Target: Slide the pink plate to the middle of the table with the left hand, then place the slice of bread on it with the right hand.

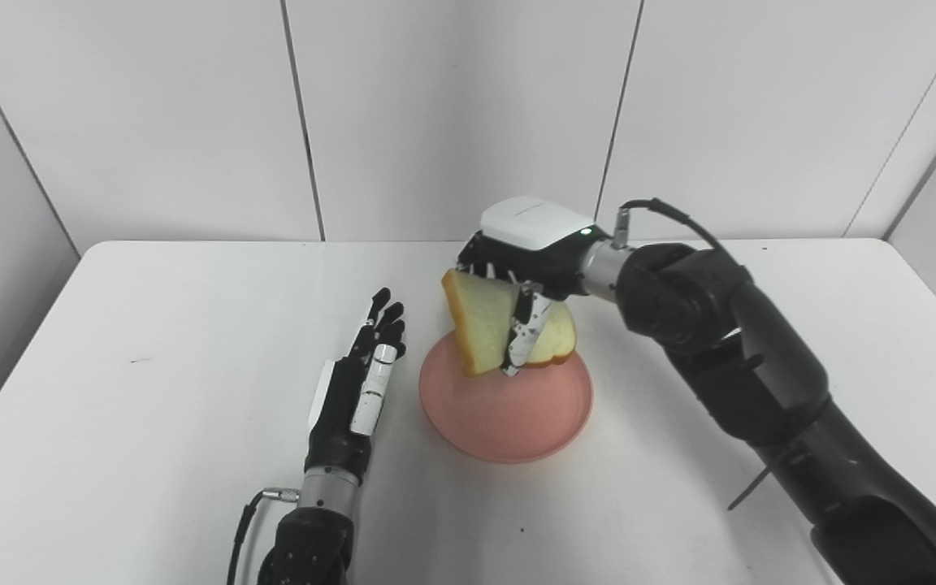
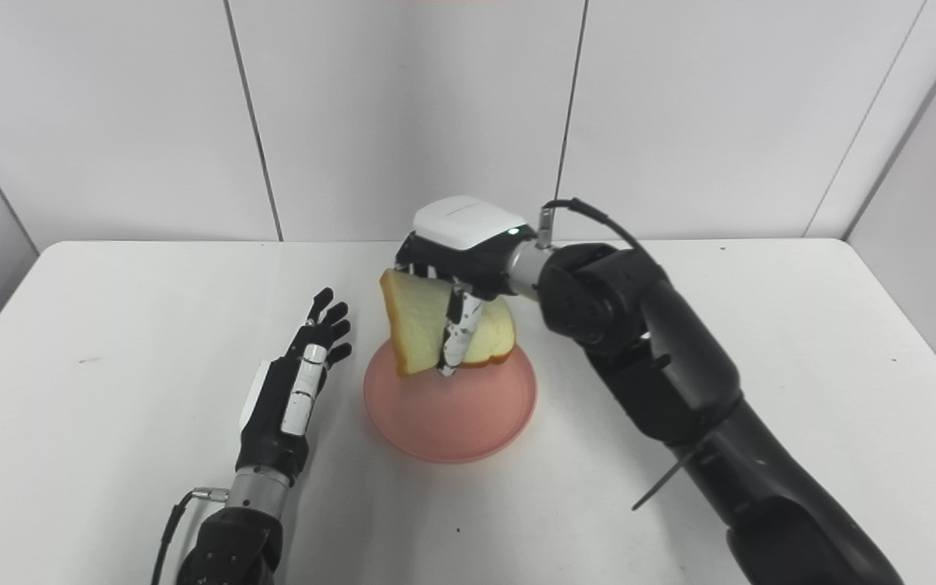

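Note:
The pink plate [image 1: 509, 414] lies near the middle of the white table. Over its far edge my right hand [image 1: 529, 268] is shut on the slice of bread [image 1: 480, 325], which hangs tilted with its lower corner close to the plate; whether it touches is unclear. The thumb crosses the slice's front face. My left hand [image 1: 362, 374] rests open and flat on the table just left of the plate, fingers stretched away from me, holding nothing and apart from the rim.
The white table [image 1: 151, 390] stretches wide to the left and right of the plate. Grey wall panels stand behind its far edge. My right forearm [image 1: 760, 382] crosses the right side of the table.

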Robot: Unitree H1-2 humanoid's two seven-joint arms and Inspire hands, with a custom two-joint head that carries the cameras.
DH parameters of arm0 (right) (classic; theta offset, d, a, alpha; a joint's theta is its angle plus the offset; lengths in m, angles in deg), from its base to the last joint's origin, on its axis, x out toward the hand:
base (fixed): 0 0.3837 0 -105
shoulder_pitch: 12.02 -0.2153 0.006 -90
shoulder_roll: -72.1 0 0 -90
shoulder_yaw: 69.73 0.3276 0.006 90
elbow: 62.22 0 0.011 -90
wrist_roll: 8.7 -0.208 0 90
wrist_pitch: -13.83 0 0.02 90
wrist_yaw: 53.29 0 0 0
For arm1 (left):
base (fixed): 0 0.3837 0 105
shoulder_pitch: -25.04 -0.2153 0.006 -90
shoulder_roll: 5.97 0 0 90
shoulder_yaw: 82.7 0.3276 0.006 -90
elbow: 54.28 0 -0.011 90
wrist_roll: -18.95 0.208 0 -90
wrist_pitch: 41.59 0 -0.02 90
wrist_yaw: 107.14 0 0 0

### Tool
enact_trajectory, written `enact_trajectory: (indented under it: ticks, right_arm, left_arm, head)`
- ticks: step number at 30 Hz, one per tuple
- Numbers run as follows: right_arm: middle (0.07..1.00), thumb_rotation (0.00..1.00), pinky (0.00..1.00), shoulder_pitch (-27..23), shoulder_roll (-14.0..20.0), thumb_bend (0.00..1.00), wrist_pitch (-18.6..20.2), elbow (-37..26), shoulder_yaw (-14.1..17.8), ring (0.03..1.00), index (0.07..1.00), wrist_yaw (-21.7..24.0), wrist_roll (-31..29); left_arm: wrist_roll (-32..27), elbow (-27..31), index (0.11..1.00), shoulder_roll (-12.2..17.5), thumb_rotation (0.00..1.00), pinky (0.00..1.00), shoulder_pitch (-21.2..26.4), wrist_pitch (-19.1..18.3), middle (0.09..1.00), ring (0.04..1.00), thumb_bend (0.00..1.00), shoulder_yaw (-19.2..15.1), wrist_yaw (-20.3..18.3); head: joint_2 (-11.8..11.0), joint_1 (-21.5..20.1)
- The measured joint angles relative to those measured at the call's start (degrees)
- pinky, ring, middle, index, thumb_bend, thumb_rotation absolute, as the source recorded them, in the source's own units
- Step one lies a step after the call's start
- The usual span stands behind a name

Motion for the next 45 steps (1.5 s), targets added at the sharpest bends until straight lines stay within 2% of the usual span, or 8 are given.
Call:
enact_trajectory:
  ticks: [11, 20, 31, 33, 34, 35, 39, 45]
  right_arm:
    - [0.458, 0.00, 0.29, 1.67, -0.08, 0.51, -0.22, 4.55, -1.55, 0.362, 0.545, -0.81, 1.15]
    - [0.455, 0.00, 0.27, 1.66, -0.06, 0.51, -2.65, 9.37, -2.52, 0.350, 0.539, -4.68, 3.12]
    - [0.494, 0.00, 0.42, 1.67, -0.60, 0.51, -5.62, 12.54, -2.51, 0.396, 0.537, -7.30, 2.52]
    - [0.476, 0.00, 0.45, 1.68, -1.02, 0.52, -5.63, 12.51, -2.50, 0.472, 0.535, -7.30, 1.93]
    - [0.551, 0.07, 0.46, 1.67, -1.17, 0.72, -5.63, 12.49, -2.51, 0.511, 0.629, -7.30, 1.84]
    - [0.623, 0.15, 0.52, 1.68, -1.27, 0.83, -5.65, 12.41, -2.55, 0.586, 0.696, -7.28, 1.78]
    - [0.781, 0.26, 0.69, 1.68, -0.95, 0.94, -5.76, 9.31, -3.27, 0.757, 0.789, -6.38, 2.14]
    - [0.790, 0.25, 0.66, 1.67, -0.70, 0.97, -5.73, 4.25, -3.66, 0.749, 0.810, -2.42, 1.43]
  left_arm:
    - [-0.53, 2.71, 0.937, -0.45, 0.93, 0.88, 0.07, -2.36, 0.936, 0.927, 0.71, -0.86, -0.02]
    - [-1.77, 3.68, 0.943, -0.31, 0.92, 0.89, 0.07, -4.17, 0.944, 0.932, 0.71, -1.22, -0.32]
    - [-2.89, 4.35, 0.941, 0.21, 0.91, 0.89, 0.07, -4.52, 0.943, 0.928, 0.72, -1.22, -0.46]
    - [-2.83, 4.36, 0.937, 0.19, 0.91, 0.88, 0.08, -4.60, 0.939, 0.924, 0.71, -1.16, -0.42]
    - [-2.75, 4.36, 0.938, 0.19, 0.91, 0.88, 0.08, -4.60, 0.939, 0.925, 0.71, -1.12, -0.41]
    - [-2.75, 4.35, 0.937, 0.19, 0.91, 0.87, 0.08, -4.60, 0.938, 0.924, 0.70, -1.08, -0.39]
    - [-2.74, 4.25, 0.942, 0.26, 0.93, 0.87, 0.09, -4.52, 0.940, 0.927, 0.70, -1.05, -0.33]
    - [-2.44, 4.12, 0.928, 0.44, 0.93, 0.84, 0.20, -4.43, 0.928, 0.909, 0.68, -0.83, -0.31]
  head:
    - [0.88, -0.44]
    - [1.58, -0.79]
    - [2.11, -0.70]
    - [2.20, -0.70]
    - [2.20, -0.79]
    - [2.28, -0.79]
    - [2.37, -0.79]
    - [2.64, -0.79]
